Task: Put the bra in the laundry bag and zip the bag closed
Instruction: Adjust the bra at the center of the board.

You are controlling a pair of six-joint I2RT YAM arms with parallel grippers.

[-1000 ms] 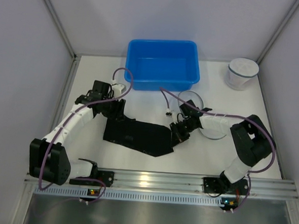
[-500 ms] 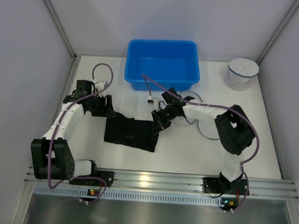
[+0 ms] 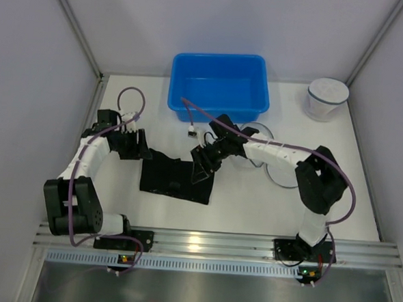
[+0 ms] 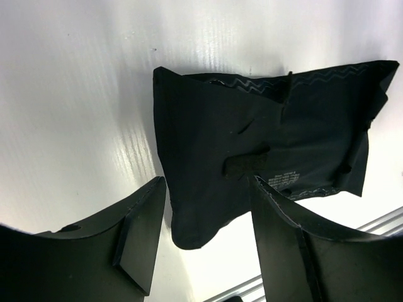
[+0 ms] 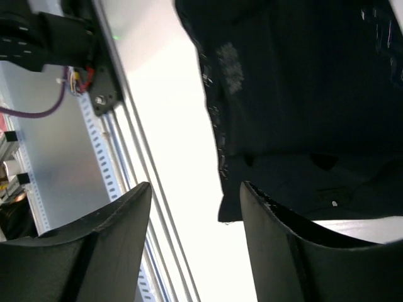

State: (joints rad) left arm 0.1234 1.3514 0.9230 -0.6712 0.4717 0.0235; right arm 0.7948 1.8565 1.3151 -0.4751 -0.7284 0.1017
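Observation:
The black bra [image 3: 172,180] lies folded flat on the white table, left of centre. In the left wrist view the bra [image 4: 252,138] shows its printed label and one corner reaching between my fingers. My left gripper [image 3: 137,147] is open at the bra's far left corner, and its jaws [image 4: 208,184] grip nothing. My right gripper [image 3: 202,169] hangs open over the bra's right edge. In the right wrist view that edge of the bra [image 5: 302,94] sits just beside one fingertip [image 5: 247,189]. A translucent round laundry bag [image 3: 282,173] lies to the right, partly hidden by my right arm.
A blue bin [image 3: 217,113] stands at the back centre. A white round container [image 3: 326,98] sits at the back right. An aluminium rail [image 3: 203,243] runs along the near edge, and grey walls close both sides.
My right gripper carried the bra's right part leftward, folding it over, then opened and let go. My left gripper drew back to the left and opened a little wider.

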